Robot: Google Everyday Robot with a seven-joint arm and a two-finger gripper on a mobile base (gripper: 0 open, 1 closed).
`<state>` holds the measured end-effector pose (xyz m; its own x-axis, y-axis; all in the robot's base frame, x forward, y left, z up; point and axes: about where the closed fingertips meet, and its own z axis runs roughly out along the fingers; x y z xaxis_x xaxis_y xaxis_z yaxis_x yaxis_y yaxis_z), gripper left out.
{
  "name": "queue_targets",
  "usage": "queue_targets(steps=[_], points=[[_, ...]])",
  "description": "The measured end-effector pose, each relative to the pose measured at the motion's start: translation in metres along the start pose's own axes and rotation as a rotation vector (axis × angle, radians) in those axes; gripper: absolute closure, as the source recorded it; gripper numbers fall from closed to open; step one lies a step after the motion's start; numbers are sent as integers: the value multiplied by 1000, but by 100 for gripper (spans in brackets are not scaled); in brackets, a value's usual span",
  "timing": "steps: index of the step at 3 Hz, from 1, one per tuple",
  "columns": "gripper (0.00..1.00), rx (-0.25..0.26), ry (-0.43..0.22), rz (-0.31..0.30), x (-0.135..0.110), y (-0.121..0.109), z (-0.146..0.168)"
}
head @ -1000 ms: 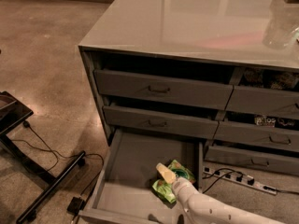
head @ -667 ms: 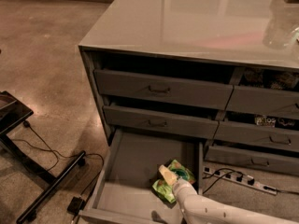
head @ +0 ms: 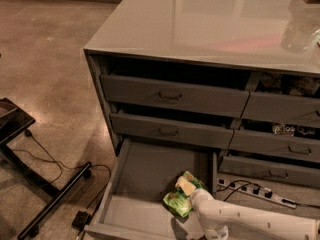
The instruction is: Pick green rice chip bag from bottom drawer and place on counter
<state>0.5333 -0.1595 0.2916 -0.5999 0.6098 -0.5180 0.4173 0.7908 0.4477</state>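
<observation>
The bottom drawer (head: pixel 145 174) of the left stack is pulled open and shows its flat grey floor. The green rice chip bag (head: pixel 176 202) lies at the drawer's right side, crumpled, with my gripper's pale yellowish finger over it. My gripper (head: pixel 192 198), at the end of a white arm (head: pixel 240 219) coming in from the lower right, is down in the drawer right at the bag's right edge. The arm's end hides the contact with the bag. The glossy grey-beige counter (head: pixel 200 19) tops the cabinet.
Two closed grey drawers with bar handles (head: pixel 170 96) sit above the open one. The right stack's drawers (head: pixel 280 149) hold items. A power strip (head: pixel 260 196) and cables lie on the floor at right. A black stand (head: pixel 30 184) with cables is at left. A clear object (head: pixel 300 29) stands on the counter's right.
The arm's end has shifted slightly farther into the drawer toward the bag. The bag has barely moved.
</observation>
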Motion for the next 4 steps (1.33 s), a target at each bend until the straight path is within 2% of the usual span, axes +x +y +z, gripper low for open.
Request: queue_targets(steps=[2, 3, 4], points=[[0, 81, -37, -15, 7, -7, 51], [0, 133, -77, -34, 7, -13, 78], [0, 178, -85, -74, 11, -18, 97]])
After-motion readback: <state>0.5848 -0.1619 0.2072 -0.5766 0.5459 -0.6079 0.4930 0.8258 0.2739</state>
